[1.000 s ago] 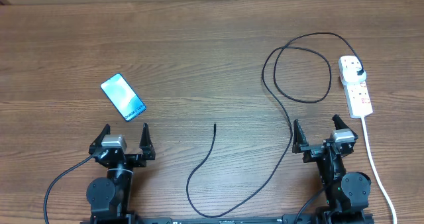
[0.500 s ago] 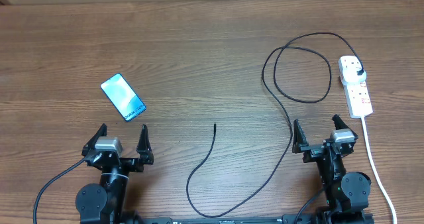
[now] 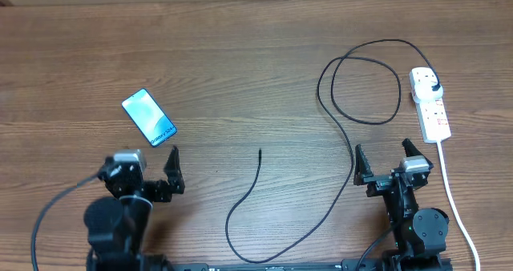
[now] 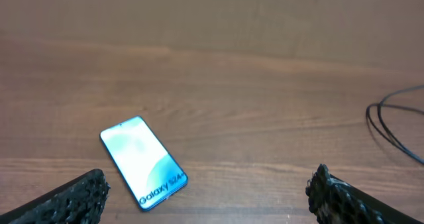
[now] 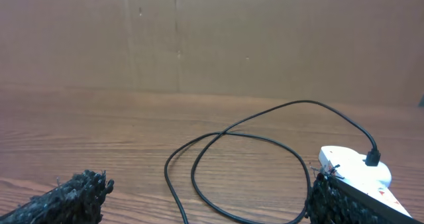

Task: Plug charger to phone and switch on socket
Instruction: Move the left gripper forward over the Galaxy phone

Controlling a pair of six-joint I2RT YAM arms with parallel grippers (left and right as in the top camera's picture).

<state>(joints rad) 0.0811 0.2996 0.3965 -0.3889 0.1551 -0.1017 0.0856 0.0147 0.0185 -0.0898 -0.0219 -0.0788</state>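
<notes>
As I sit at the near edge of the tabletop (image 3: pixel 240 62), left end effector (image 4: pixel 207 182): fingers spread wide apart, empty.
right end effector (image 3: pixel 383 150): fingers spread wide apart, empty; the cable passes just beside its left finger.
free connector end (image 3: pixel 260 151): on bare wood between my arms.
phone (image 3: pixel 149 117): flat, screen lit, lying askew just beyond my left end effector.
charger (image 5: pixel 222 134): loops ahead of my right arm.
black plug (image 3: pixel 433 85): seated in the strip's far end.
power strip (image 3: pixel 433 111): far right, its white cord (image 3: pixel 449 183) trailing back toward me.
</notes>
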